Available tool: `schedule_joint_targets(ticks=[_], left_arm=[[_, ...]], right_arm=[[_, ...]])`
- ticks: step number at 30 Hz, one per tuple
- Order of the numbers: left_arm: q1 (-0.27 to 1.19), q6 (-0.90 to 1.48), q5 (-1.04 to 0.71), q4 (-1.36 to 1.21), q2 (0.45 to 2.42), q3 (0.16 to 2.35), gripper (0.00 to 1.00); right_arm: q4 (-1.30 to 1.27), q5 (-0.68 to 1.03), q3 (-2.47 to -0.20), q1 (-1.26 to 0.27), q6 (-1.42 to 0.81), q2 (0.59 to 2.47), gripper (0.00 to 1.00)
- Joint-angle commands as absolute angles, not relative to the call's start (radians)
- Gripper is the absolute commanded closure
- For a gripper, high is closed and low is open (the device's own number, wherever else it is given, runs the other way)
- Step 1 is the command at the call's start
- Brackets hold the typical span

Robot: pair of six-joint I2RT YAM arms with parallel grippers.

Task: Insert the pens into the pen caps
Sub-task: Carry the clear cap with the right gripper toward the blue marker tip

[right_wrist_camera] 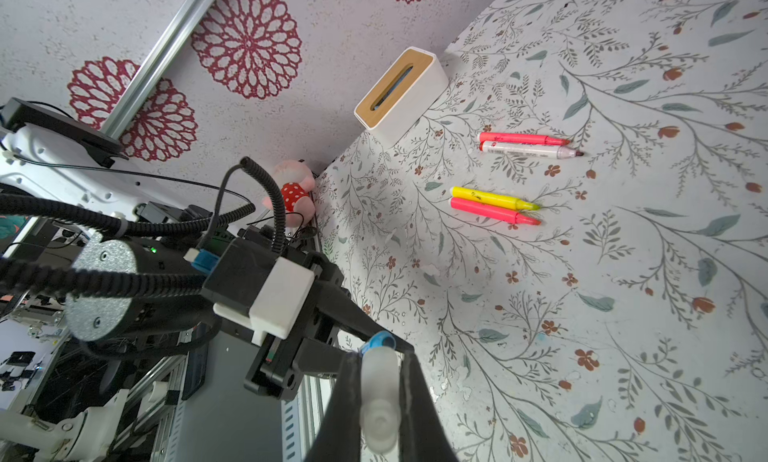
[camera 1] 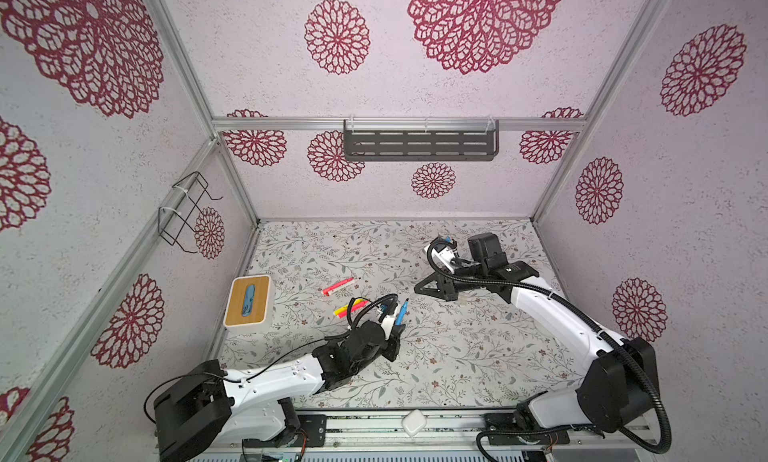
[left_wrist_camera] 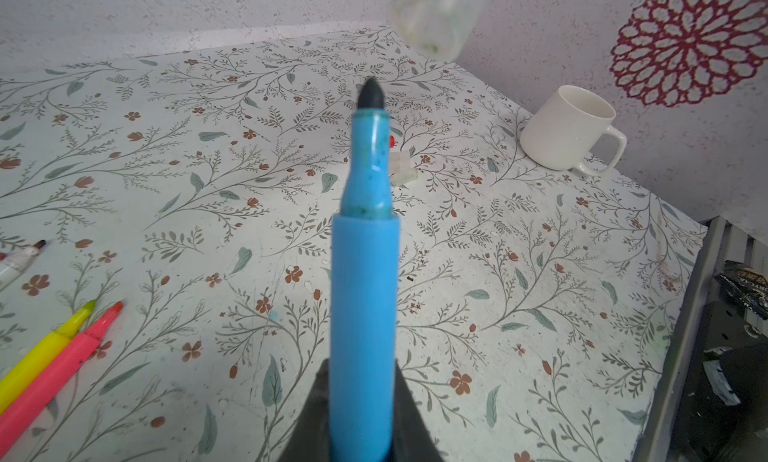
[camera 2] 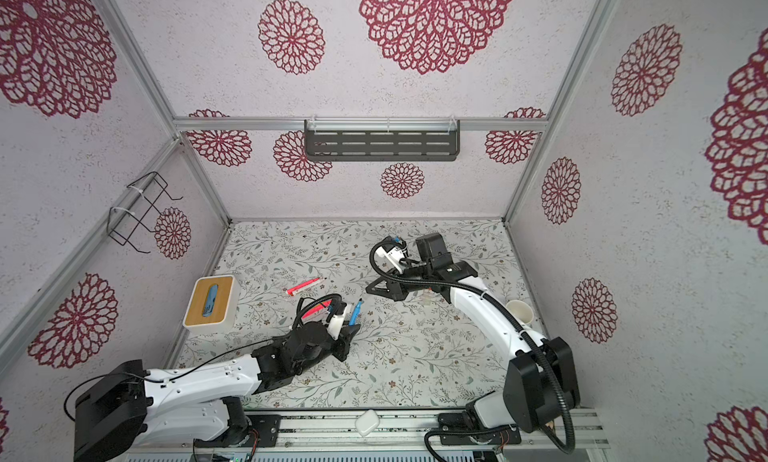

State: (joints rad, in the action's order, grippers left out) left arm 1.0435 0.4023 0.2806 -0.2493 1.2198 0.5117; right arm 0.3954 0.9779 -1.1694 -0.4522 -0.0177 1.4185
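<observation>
Left wrist view: uncapped blue pen (left_wrist_camera: pixel 362 294) in jaws

Walls (camera 1: pixel 270 86): pale textured panels printed with crimson lace-like rosettes | Frame (camera 1: pixel 291 125): bare aluminium rails at the corners and across the back | Back wall: dark slotted shelf (camera 1: pixel 419 146) hung from the rail | Left wall: black wire rack (camera 1: pixel 185 208) | Tabletop (camera 1: pixel 457 356): white, leaf-and-blossom print | Light: even, soft
</observation>
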Motion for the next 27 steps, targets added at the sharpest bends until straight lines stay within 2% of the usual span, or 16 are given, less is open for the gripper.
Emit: schedule_joint_targets(ticks=[1, 27], left_arm=[[1.057, 0.390, 0.305, -0.249, 1.224, 0.542, 1.00], [1.078, 0.379, 0.339, -0.246, 1.232, 0.545, 1.00]], right_arm=[[0.401, 1.012, -1.211, -0.464, 0.010, 1.418, 1.00], [0.445, 0.943, -1.247, -0.483, 0.027, 1.456, 1.00]])
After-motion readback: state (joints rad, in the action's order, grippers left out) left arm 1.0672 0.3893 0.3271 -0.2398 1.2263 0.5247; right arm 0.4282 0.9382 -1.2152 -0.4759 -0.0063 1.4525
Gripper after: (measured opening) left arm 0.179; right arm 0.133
